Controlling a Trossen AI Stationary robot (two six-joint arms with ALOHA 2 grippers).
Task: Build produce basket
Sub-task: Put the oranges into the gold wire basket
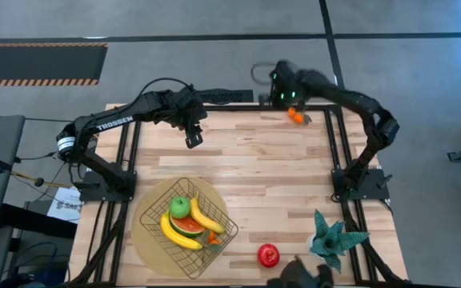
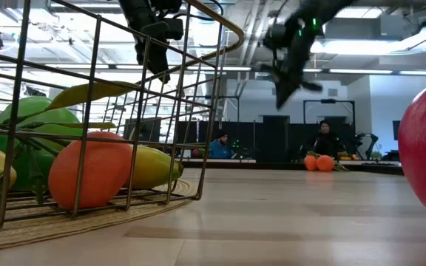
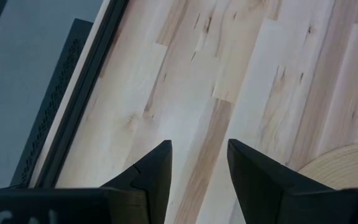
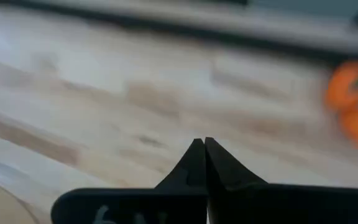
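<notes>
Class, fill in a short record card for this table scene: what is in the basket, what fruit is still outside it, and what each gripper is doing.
basket: wire, on a tan disc, near the left arm
in basket: green apple, two bananas, wedge slice
outside: leafy oranges at far edge; red fruit at near edge
left gripper: open, empty, above bare table
right gripper: shut, empty, near the oranges

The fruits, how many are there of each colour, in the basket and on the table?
Yellow bananas: 2, in the basket
Green apple: 1, in the basket
Red-orange slice: 1, in the basket
Orange fruit: 1, in the basket
Small oranges: 2, at the far edge of the table
Red round fruit: 1, on the table
Total: 8
</notes>
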